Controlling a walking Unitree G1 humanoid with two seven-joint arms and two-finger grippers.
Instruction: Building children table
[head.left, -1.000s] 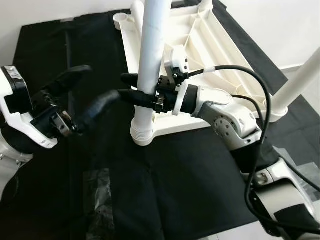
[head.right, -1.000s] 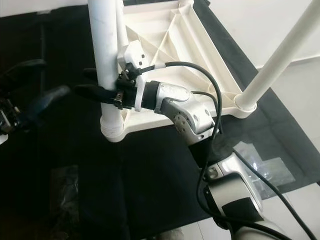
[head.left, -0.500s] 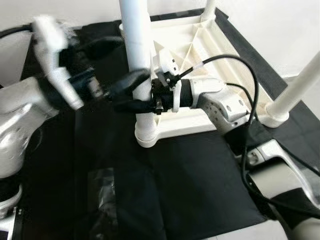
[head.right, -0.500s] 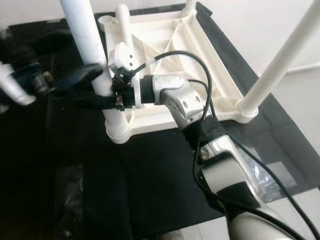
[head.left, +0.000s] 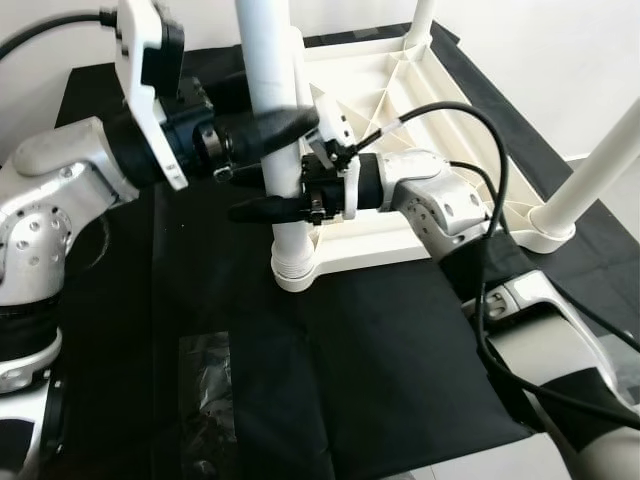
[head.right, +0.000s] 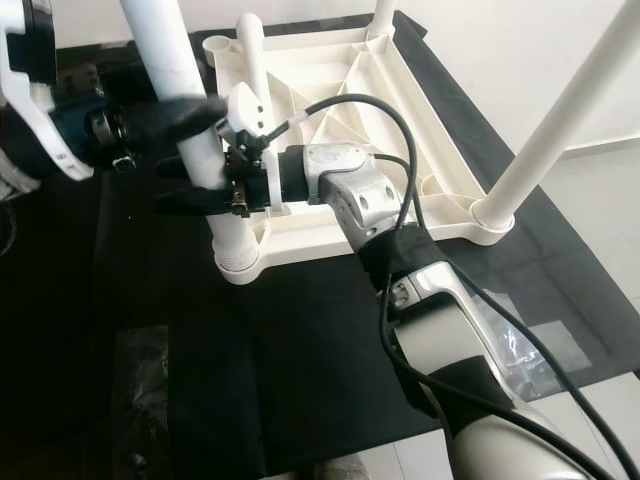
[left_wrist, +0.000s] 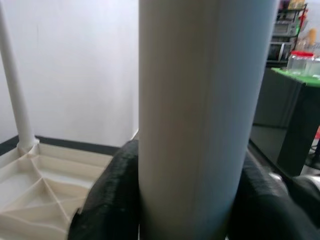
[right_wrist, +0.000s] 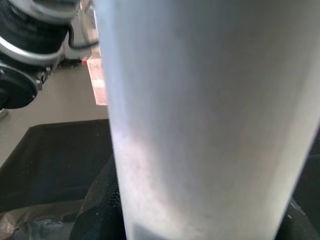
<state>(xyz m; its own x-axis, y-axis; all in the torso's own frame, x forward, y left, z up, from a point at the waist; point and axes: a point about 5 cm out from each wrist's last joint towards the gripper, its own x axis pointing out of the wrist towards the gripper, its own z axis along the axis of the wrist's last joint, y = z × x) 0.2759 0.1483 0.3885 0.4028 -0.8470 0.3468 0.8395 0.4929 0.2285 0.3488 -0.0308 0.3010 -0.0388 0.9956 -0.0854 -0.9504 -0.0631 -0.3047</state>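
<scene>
Left gripper (head.left: 268, 140) newly clamped on white leg (head.left: 270, 95), right gripper (head.left: 270, 200) pinching it below, no readable writing.

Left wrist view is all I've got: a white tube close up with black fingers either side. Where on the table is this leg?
Observer: It's the table leg standing in the near left corner socket of the upside-down tabletop.
Operator: Is the right hand on it too?
Observer: Yes, the right hand straddles the same leg, just below the left hand.
Operator: How many other legs are already in?
Observer: Two more stand in other corners, including the near right one.
Operator: What is the tabletop lying on?
Observer: A black cloth spread on a table, with a clear plastic bag on it nearer the robot.
</scene>
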